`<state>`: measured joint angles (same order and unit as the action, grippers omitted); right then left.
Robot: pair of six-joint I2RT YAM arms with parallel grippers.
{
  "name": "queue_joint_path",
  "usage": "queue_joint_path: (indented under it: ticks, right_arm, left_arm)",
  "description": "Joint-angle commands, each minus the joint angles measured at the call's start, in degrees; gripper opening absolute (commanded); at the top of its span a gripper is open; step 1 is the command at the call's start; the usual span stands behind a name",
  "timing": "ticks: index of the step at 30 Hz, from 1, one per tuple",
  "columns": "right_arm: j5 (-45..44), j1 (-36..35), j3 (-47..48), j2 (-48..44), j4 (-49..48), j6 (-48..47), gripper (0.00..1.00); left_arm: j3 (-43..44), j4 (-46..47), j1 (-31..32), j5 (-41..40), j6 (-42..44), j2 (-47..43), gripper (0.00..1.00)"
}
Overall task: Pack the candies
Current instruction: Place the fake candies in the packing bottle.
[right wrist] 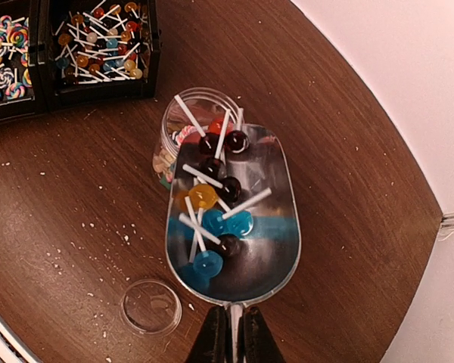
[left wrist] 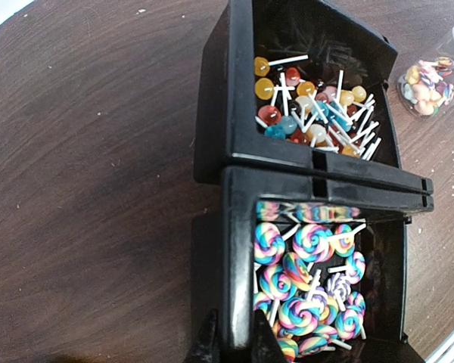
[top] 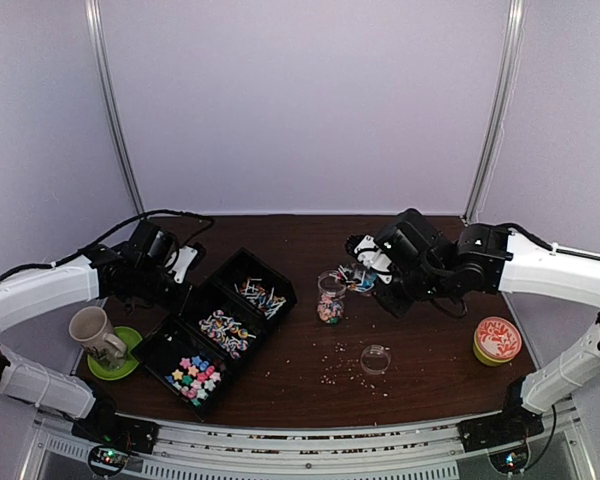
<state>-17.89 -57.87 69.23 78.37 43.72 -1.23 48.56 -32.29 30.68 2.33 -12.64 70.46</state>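
A black three-compartment tray (top: 242,262) holds the candies: star pieces (top: 195,375), swirl lollipops (left wrist: 310,280) and small ball lollipops (left wrist: 310,106) with white sticks. My left gripper (left wrist: 231,344) is shut on the tray's outer wall (left wrist: 238,265) beside the swirl compartment. My right gripper (right wrist: 231,344) is shut on the handle of a metal scoop (right wrist: 272,227). The scoop carries several ball lollipops (right wrist: 212,197), and its tip lies over the mouth of a small clear jar (right wrist: 170,144). The jar (top: 331,298) has sweets in its bottom.
The jar's clear lid (right wrist: 150,306) lies on the brown table near the scoop. Pale crumbs (top: 330,375) are scattered at the front. A mug (top: 93,330) stands on a green saucer (top: 130,345) at the left. A round orange tin (top: 497,340) sits at the right.
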Motion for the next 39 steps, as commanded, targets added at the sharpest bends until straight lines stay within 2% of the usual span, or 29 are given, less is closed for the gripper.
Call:
queue_joint_path:
  ticks: [1, 31, 39]
  right_arm:
    - [-0.9, 0.2, 2.6, 1.3, 1.8, -0.2, 0.00]
    - [-2.1, 0.2, 11.8, 7.6, 12.2, -1.6, 0.00]
    - [-5.3, 0.2, 14.4, 7.3, 13.7, -2.5, 0.00]
  left_arm:
    - [3.9, 5.9, -0.5, 1.8, -1.9, -0.9, 0.00]
    - [4.0, 5.9, -1.0, 2.6, -1.9, -0.9, 0.00]
    - [4.1, 5.9, -1.0, 3.4, -1.8, -0.7, 0.00]
